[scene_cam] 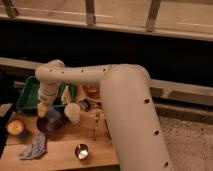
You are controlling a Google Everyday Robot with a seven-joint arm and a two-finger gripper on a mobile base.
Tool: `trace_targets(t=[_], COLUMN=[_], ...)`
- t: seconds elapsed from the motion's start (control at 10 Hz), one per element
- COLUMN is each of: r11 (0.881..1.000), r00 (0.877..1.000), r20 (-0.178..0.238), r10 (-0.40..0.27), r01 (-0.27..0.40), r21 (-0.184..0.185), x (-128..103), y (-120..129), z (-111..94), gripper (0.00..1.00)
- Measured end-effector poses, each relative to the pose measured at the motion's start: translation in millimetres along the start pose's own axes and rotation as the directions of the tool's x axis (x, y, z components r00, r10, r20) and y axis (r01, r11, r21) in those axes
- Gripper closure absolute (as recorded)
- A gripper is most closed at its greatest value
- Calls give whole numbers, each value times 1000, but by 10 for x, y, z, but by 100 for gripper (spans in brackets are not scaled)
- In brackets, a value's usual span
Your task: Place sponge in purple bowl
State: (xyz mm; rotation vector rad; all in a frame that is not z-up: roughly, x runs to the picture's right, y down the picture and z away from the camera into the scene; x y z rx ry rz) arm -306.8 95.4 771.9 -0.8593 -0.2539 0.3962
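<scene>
The purple bowl [50, 123] sits on the wooden table [60, 155] at the left, just in front of the green tray. My gripper [44, 109] hangs at the end of the white arm [80, 77], directly above the bowl's far left rim. It is shut on a small yellow sponge [42, 108], which hangs just over the bowl. The arm's wrist hides little of the gripper.
A green tray [24, 96] stands behind the bowl. A white cup [73, 113] stands right of the bowl and an apple [16, 127] left of it. A grey cloth [32, 148], a small metal cup [81, 151], a utensil [96, 125] and an orange bowl [91, 90] lie around.
</scene>
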Motion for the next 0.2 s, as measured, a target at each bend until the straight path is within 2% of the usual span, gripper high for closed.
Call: trace_targets(t=[0.2], r11=[1000], r00=[1000], r20=[0], r10=[3], r01=[-3], r21=[1], x=[14], y=[-12], z=[-7], gripper=[20])
